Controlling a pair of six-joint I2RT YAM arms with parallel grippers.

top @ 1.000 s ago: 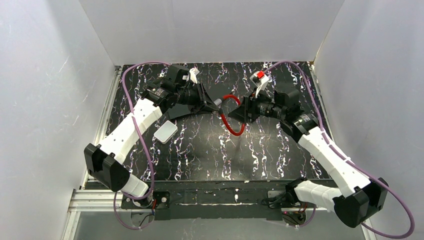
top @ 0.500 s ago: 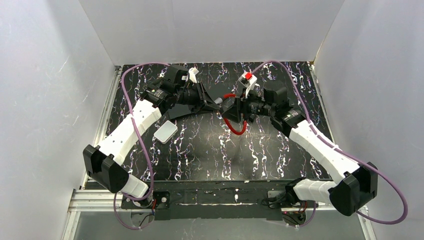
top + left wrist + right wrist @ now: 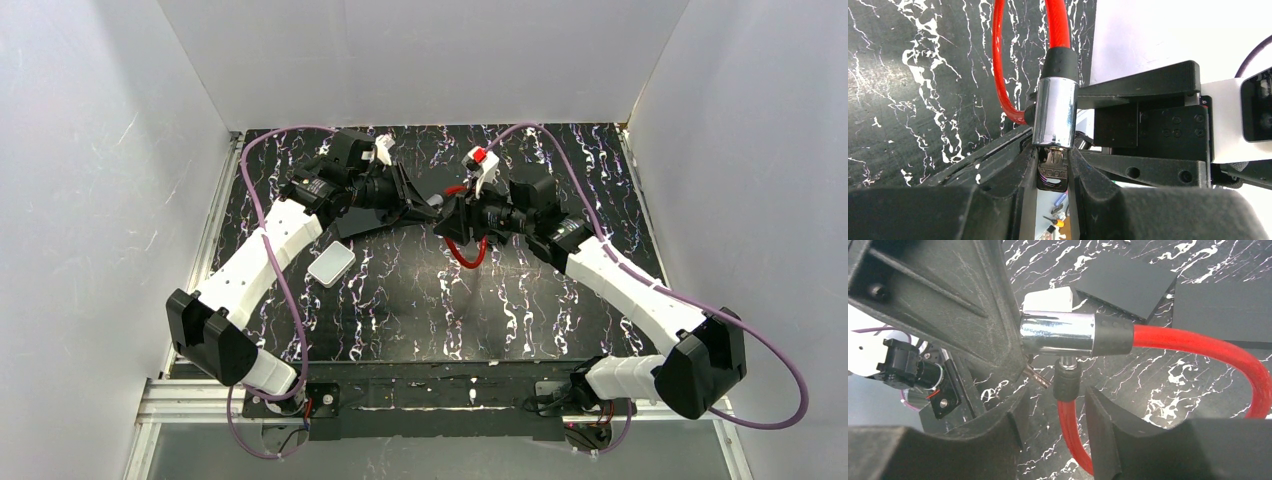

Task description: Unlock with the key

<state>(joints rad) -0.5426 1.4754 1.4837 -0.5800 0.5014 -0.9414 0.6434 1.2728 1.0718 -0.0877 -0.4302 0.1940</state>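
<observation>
A red cable lock point(image 3: 465, 254) hangs above the middle of the table between both arms. My left gripper point(image 3: 1053, 167) is shut on the key point(image 3: 1054, 170), a small dark-headed key whose blade is inside the end of the lock's chrome cylinder point(image 3: 1055, 112). In the right wrist view the same cylinder point(image 3: 1058, 333) lies crosswise, and the red cable point(image 3: 1198, 345) loops out of it to the right. My right gripper point(image 3: 1057, 402) is open, its fingers on either side of the cable's black end sleeve point(image 3: 1067, 382) below the cylinder. A gap shows on the sleeve's left side.
A white box point(image 3: 331, 264) lies on the black marbled table point(image 3: 400, 310), left of centre. Flat black pads point(image 3: 1128, 285) lie on the table behind the lock. White walls close in the table at the back and both sides.
My right arm has swung left up to the lock, and its jaws have narrowed around the cable end. The left gripper has stayed still, holding the key.
</observation>
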